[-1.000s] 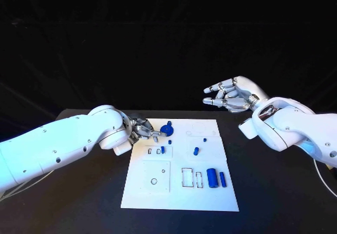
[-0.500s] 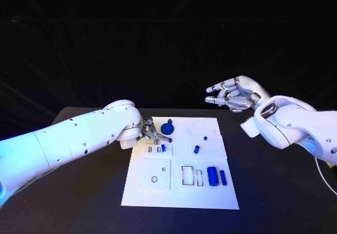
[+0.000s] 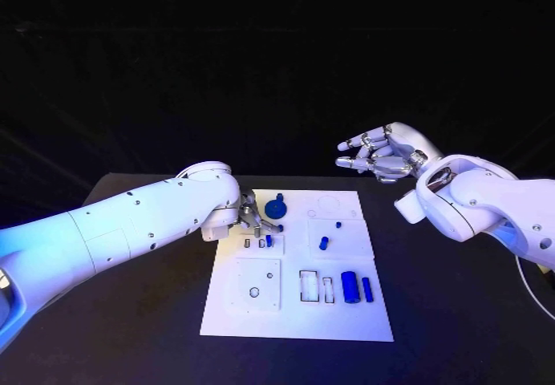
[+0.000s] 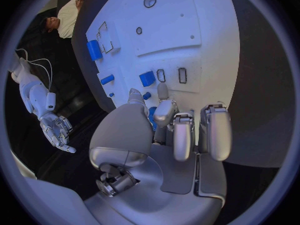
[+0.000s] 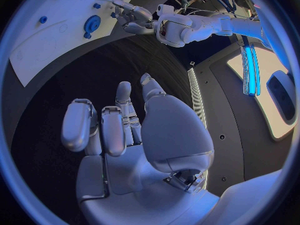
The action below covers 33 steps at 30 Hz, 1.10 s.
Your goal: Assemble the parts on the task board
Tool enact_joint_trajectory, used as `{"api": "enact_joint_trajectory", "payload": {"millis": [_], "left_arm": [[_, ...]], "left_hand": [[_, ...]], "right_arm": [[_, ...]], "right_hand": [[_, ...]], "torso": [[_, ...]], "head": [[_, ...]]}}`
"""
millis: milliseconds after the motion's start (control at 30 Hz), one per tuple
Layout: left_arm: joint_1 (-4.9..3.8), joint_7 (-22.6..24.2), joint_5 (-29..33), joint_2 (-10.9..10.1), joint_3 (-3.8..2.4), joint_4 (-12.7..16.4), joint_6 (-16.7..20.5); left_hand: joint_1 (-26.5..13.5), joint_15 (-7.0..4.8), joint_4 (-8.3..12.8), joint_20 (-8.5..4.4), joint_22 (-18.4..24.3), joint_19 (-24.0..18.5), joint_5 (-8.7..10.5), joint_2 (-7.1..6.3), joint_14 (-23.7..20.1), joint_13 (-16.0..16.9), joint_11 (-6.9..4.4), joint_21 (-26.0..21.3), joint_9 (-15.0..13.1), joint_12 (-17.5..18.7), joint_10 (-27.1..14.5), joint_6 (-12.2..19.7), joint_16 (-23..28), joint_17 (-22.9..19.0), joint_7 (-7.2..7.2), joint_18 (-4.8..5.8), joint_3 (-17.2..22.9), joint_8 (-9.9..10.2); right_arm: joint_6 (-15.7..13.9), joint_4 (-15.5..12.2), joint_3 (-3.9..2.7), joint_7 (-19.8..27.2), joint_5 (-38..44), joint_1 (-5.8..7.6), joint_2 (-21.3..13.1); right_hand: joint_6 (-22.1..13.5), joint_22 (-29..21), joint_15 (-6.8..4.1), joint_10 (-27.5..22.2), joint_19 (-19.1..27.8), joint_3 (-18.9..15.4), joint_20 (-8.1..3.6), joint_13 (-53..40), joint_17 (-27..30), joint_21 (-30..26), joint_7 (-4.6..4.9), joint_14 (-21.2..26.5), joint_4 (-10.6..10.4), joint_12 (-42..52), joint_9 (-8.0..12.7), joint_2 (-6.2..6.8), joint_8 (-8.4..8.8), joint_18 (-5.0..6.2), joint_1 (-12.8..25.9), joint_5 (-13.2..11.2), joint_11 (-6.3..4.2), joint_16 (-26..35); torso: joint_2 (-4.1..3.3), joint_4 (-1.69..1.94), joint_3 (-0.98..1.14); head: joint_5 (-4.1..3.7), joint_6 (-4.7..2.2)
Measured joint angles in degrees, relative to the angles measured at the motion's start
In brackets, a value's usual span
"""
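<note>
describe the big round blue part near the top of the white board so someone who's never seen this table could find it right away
Start at the white task board in the middle of the black table and go to its far edge. The round blue part sits on the far left area there, just beyond the left hand. It is a wide disc, while the other blue parts are a thick block, a slim bar and small pegs.

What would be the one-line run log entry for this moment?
left silver hand: empty, reaching for small blue part on white task board | right silver hand: empty, raised beyond board | stage: part pickup
</note>
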<state>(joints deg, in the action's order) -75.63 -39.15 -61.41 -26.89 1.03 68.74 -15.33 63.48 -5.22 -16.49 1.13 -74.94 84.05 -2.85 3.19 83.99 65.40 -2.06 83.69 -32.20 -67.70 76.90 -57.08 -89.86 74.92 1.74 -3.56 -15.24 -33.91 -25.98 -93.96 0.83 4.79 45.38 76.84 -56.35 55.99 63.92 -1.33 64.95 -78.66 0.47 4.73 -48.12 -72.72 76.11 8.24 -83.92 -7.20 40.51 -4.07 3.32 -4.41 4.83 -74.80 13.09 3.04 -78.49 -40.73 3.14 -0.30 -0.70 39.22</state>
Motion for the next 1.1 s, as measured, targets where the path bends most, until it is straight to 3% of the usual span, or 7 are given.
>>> {"api": "enact_joint_trajectory", "payload": {"millis": [100, 167, 900, 1100], "left_arm": [[0.00, 0.0, -0.1, 0.3, 0.01, -0.2, -0.3], [0.01, 0.0, -0.1, 0.4, 0.01, -0.2, -0.5], [0.03, 0.0, 0.8, 1.1, 0.02, -0.1, -2.9], [0.04, 0.0, 0.8, 1.3, 0.03, -0.3, -3.1]], "left_hand": [[0.2, 0.00, -0.2, 0.00, 0.0, 0.0, 0.00, 0.21, 0.0, 0.0, 0.00, 0.0, -0.3, 0.0, 0.0, 0.1, 0.0, 0.0, 0.08, 0.00, -0.2, 0.0], [0.4, 0.00, -0.2, 0.00, 0.0, 0.0, 0.00, 0.39, 0.0, 0.0, 0.00, 0.0, -0.5, 0.0, 0.0, 0.1, 0.0, 0.0, 0.06, 0.87, -0.2, 0.0], [2.9, 0.00, 0.0, 0.01, 0.0, 0.0, 0.00, 2.23, 0.0, 0.0, 0.01, 0.2, -2.5, 0.0, 0.0, 1.1, 0.0, 0.0, -0.10, 0.87, -0.3, -1.0], [3.2, 0.00, 0.0, 0.01, 0.0, 0.0, 0.00, 2.46, 0.0, -0.1, 0.01, 0.2, -2.9, 0.0, 0.0, 1.3, 0.0, 0.0, 0.09, 0.87, -0.3, -1.1]], "right_arm": [[0.0, 0.1, 0.01, 0.0, 0.0, 0.00, 0.1], [0.0, 0.1, 0.01, 0.0, 0.0, -0.01, 0.2], [0.2, 0.3, 0.03, -0.2, 0.2, -0.01, 0.4], [0.2, 0.3, 0.03, -0.3, 0.2, -0.01, 0.5]], "right_hand": [[0.0, -0.1, 0.00, 0.0, 0.0, -0.2, 0.00, 0.1, 0.0, 0.0, 0.00, 0.0, -0.2, 0.0, 0.0, 0.00, 0.00, 0.00, 0.0, 0.0, 0.00, 0.0], [0.0, -0.1, 0.00, 0.0, 0.0, -0.3, 0.00, 0.2, 0.0, 0.0, 0.00, 0.0, 0.0, 0.0, 0.0, 0.00, 0.00, 0.00, 0.0, 0.2, 0.00, 0.0], [0.0, -0.2, 0.00, 0.0, 0.0, -0.5, 0.00, 0.6, 0.2, -0.2, 0.00, 0.0, 0.2, -0.4, 0.0, -0.30, 0.00, 0.00, -0.3, 0.8, 0.00, 0.2], [0.0, -0.2, 0.00, 0.0, 0.0, -0.5, 0.00, 0.8, 0.2, -0.2, 0.00, 0.0, 0.2, -0.4, 0.0, -0.97, 0.00, 0.00, -1.0, 1.5, 0.01, 0.2]], "torso": [[-0.01, 0.00, -0.02], [-0.01, 0.00, -0.02], [0.00, 0.08, 0.02], [-0.04, 0.06, 0.02]], "head": [[-0.01, 0.08], [0.06, 0.24], [-0.05, 0.56], [-0.17, 0.65]]}}
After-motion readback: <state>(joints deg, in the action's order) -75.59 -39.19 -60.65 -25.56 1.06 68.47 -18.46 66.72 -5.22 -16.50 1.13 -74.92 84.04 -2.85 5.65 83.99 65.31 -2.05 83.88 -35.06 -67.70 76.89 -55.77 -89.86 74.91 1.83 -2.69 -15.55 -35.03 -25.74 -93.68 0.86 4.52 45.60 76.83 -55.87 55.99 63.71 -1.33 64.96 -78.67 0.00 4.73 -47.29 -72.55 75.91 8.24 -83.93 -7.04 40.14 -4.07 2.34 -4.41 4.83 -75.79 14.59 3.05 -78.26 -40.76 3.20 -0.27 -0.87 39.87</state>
